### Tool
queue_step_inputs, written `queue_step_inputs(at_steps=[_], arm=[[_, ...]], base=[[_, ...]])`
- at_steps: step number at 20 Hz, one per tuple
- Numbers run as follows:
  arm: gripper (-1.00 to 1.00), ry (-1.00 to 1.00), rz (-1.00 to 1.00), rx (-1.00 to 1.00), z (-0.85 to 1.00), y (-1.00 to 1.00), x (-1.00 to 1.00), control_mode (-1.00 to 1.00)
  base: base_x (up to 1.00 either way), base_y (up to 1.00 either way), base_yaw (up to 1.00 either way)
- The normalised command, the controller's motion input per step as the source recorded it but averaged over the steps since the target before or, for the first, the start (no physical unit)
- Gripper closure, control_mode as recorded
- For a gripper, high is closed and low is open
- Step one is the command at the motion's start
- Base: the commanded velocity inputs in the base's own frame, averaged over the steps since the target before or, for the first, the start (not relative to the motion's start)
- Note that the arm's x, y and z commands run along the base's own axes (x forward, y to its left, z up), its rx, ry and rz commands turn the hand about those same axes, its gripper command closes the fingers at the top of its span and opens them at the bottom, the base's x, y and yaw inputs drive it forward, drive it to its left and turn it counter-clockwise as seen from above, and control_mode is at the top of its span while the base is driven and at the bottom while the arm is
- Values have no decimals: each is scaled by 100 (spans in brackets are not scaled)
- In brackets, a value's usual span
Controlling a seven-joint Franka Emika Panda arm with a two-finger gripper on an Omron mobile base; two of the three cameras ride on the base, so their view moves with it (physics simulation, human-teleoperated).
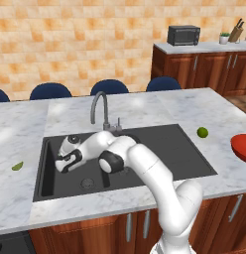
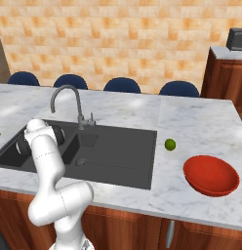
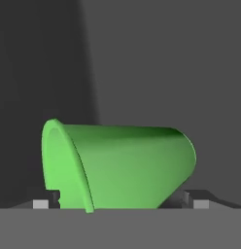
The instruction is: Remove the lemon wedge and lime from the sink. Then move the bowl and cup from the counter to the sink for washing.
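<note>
The green cup (image 3: 122, 165) lies on its side on the dark floor of the sink (image 1: 169, 149), its mouth turned left in the hand view. My gripper (image 3: 121, 204) is down in the left basin (image 1: 63, 161), open, with one finger tip (image 3: 44, 203) on each side of the cup. The lime (image 1: 202, 132) (image 2: 170, 144) rests on the marble counter (image 1: 194, 106) right of the sink. Left of the sink, the lemon wedge (image 1: 17, 166) lies on the counter. The red bowl (image 2: 211, 175) (image 1: 242, 147) stands at the counter's right end.
The curved faucet (image 1: 98, 106) (image 2: 67, 100) rises behind the sink, close to my forearm. Blue chairs (image 1: 109, 87) line the far side of the island. A far counter with a microwave (image 1: 183, 34) stands at the back right.
</note>
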Motion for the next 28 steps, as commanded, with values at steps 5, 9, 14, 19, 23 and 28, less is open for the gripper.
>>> queue_step_inputs(at_steps=[5,9,14,19,23,28], arm=[[-100,25,-10,-2,0,44,-34,-100],[-100,43,-6,0,0,21,-37,-100],[-100,31,-3,-3,-1,23,-43,-100],[-100,12,-3,-16,-2,21,-34,-100],[-100,0,0,-26,5,20,-26,-100],[-100,0,-1,-24,20,19,-16,-100]], base=[[0,0,0],[0,0,0],[0,0,0],[0,0,0],[0,0,0],[0,0,0]])
